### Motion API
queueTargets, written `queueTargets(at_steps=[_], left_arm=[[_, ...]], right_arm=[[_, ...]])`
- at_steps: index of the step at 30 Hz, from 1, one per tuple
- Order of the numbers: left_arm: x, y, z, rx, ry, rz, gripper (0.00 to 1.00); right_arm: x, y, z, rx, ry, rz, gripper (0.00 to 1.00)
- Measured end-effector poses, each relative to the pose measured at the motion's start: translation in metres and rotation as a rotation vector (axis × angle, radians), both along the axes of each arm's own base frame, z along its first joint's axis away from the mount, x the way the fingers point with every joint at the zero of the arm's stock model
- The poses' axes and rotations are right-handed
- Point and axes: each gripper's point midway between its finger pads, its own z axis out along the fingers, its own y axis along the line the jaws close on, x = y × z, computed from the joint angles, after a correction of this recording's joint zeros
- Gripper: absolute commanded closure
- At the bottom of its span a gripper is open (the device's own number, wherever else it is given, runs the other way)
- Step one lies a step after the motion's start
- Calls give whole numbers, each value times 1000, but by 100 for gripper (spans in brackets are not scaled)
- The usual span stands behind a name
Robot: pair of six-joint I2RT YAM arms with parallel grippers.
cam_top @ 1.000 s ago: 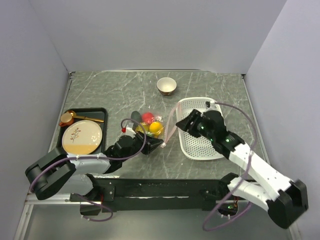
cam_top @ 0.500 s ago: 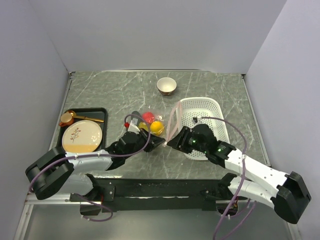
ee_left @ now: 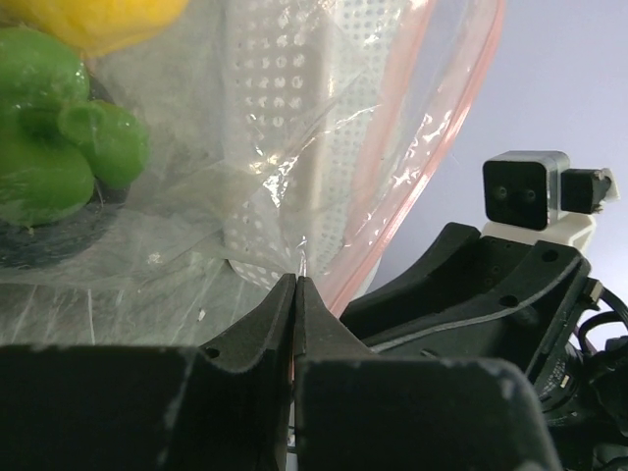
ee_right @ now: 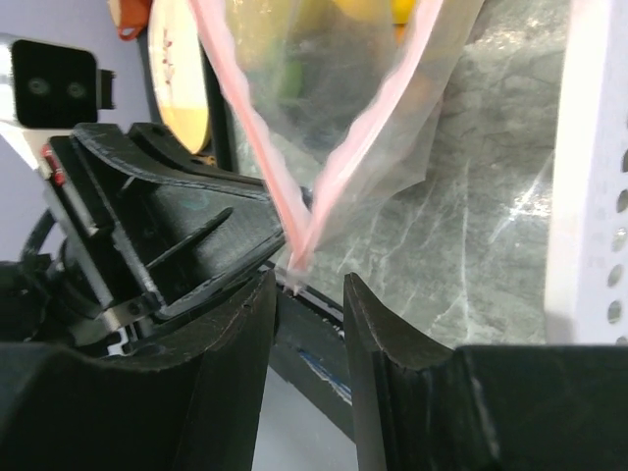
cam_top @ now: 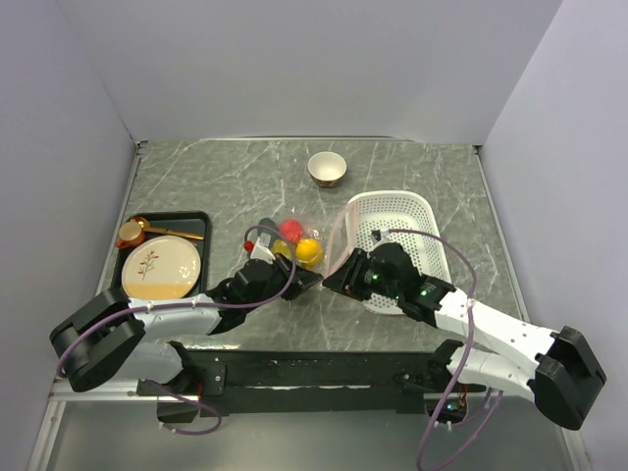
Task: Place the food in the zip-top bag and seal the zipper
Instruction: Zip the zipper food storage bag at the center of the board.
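Observation:
The zip-top bag (cam_top: pixel 297 247) lies mid-table with red, yellow and green food (cam_top: pixel 306 250) inside. My left gripper (cam_top: pixel 310 281) is shut on the bag's near corner; in the left wrist view its jaws pinch the clear plastic (ee_left: pixel 294 280) beside the pink zipper (ee_left: pixel 432 167), with a green piece (ee_left: pixel 49 147) and a yellow piece (ee_left: pixel 98 15) behind. My right gripper (cam_top: pixel 334 279) is open just right of it. In the right wrist view (ee_right: pixel 307 285) the corner where the two pink strips (ee_right: pixel 294 250) meet hangs between its spread jaws, and I cannot tell whether it touches them.
A white perforated basket (cam_top: pixel 417 221) stands right of the bag, also in the right wrist view (ee_right: pixel 599 167). A cream bowl (cam_top: pixel 327 169) sits at the back. A black tray (cam_top: pixel 201 221) with a plate (cam_top: pixel 162 267) is at the left.
My right gripper has moved from over the basket leftward and nearer, down to the bag's near corner beside the left gripper. The left gripper has kept its hold.

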Motion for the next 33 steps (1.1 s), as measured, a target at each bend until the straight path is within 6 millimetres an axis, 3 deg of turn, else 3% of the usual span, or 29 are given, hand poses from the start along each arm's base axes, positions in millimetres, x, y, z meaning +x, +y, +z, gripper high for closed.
queueTargets(at_steps=[7,15,20,27,32,33], left_arm=[[-1,0,0,0,0,-2,93],[-2,-2,0,0,0,-5,93],[-3,-2,0,2,-1,-7,93],[-3,-2,0,1,-1,-6,92],[-3,-2,0,0,-1,-6,80],[-3,-2,0,-2,0,-5,73]], right_arm=[[-1,0,10,24,-20,-6,59],[-1,1,-3,-6,11,-3,60],[-1,2,-9,-22,23,-2,68],[2,4,-7,-16,14,1,94],[3,4,-7,-19,10,-3,100],[3,3,-7,-20,7,-7,100]])
